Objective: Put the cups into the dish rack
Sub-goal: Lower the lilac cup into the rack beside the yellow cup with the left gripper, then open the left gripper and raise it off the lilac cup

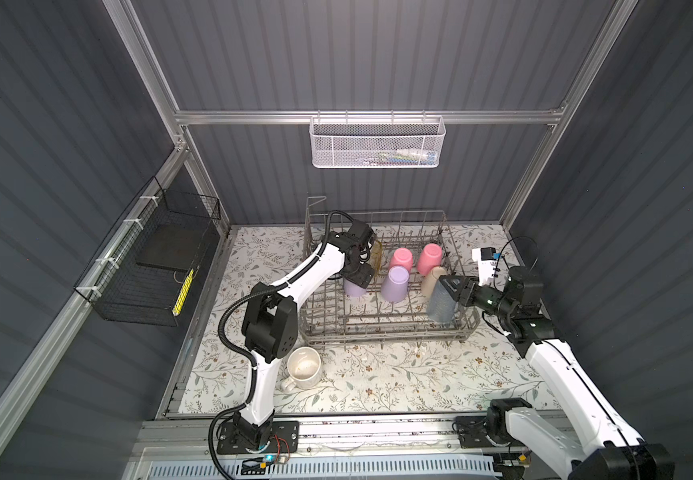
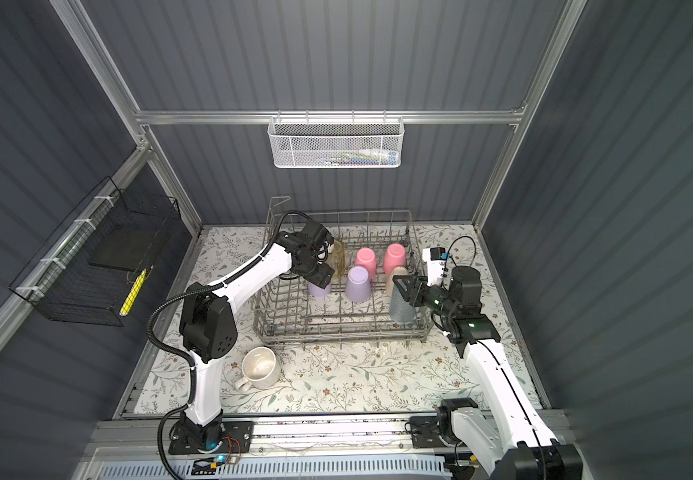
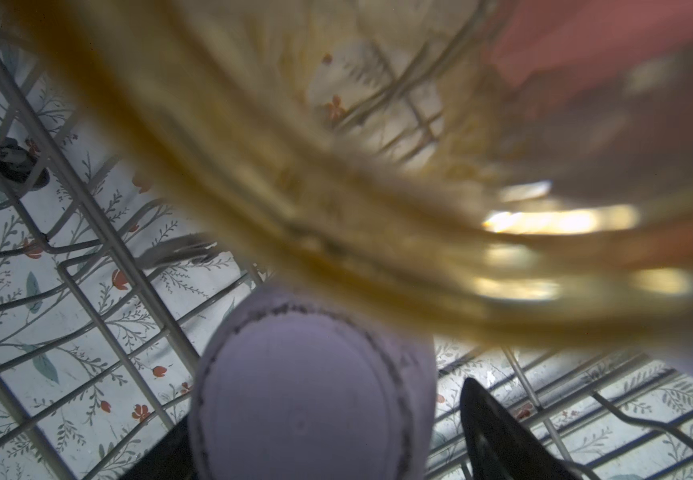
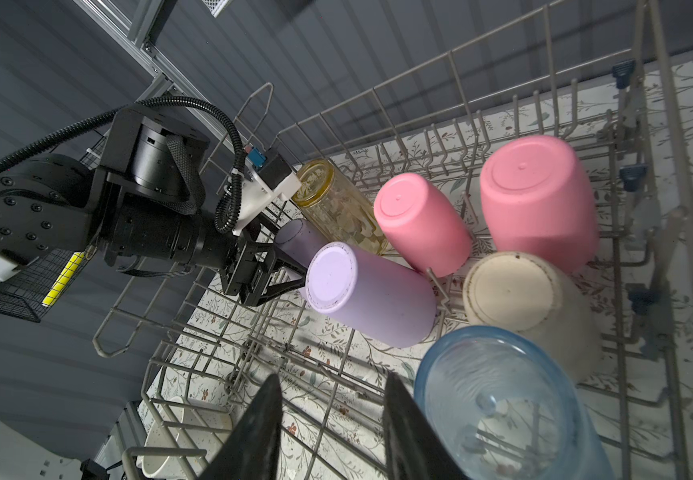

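- Well, on the far left my left arm [image 1: 311,268] climbs from the front rail, folds at the elbow above the mug [image 1: 304,368], and stretches its forearm over the left wall of the dish rack [image 1: 382,332].
- The mug stands mouth up on the flowered mat [image 1: 378,386], outside the rack, near its front left corner.
- The wrist bends down, so the left gripper [image 4: 297,276] points into the rack. Its jaws are spread either side of the left lilac cup [image 1: 353,290], and the left wrist view shows a gap between that cup and one finger [image 3: 498,424].
- Just behind stands the yellow tumbler [image 1: 376,253], inside the rack.
- Further right, bottom up in the rack, I see the middle lilac cup [image 1: 395,282], the left pink cup [image 1: 401,259], the right pink cup [image 1: 430,257] and the beige cup [image 1: 432,280].
- The blue tumbler [image 1: 440,307] sits by the rack's right wall, in front of the beige cup.
- The right gripper [image 4: 332,376] holds its jaws apart with only rack wire between them. The blue tumbler lies just outside one finger, and I cannot tell whether they touch.
- My right arm [image 1: 560,374] comes from the front right corner, with the wrist turned left over the rack's right wall.
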Controlling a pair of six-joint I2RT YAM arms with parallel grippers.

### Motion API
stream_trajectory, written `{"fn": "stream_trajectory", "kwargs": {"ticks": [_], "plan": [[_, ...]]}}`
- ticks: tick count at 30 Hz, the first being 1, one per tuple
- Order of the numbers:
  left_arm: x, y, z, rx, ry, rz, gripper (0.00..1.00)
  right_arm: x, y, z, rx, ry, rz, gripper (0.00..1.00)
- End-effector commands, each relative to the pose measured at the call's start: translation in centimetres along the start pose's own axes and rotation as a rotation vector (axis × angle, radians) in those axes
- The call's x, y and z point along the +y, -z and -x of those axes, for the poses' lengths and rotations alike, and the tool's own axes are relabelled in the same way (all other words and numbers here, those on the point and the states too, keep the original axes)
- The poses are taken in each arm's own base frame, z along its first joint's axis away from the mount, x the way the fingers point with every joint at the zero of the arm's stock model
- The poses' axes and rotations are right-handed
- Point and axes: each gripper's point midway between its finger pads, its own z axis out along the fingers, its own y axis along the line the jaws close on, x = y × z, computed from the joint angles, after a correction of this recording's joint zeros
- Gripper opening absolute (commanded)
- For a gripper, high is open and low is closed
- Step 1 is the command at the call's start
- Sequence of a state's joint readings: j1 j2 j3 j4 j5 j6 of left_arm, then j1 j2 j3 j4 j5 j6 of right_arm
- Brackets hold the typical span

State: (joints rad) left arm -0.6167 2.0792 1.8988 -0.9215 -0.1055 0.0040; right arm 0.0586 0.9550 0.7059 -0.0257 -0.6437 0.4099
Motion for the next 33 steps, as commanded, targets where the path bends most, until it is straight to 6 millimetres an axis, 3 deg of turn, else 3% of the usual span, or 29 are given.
{"fn": "stream_trajectory", "kwargs": {"ticks": [1,8,21,33], "plan": [[-0.1,1.8,0.6,-0.023,0.010,-0.002,0.86,0.1,0.1,0.0,0.003,0.009,0.007,0.41],[-0.1,3.8,0.9,-0.060,0.015,-0.007,0.87,0.3,0.2,0.2,-0.001,0.012,0.012,0.42],[-0.1,9.8,1.1,-0.174,0.015,-0.029,0.88,0.4,0.0,0.2,0.004,0.006,0.020,0.43],[1.0,14.9,1.1,-0.346,0.056,0.013,0.87,2.4,0.4,-0.1,0.022,0.041,0.110,0.45]]}}
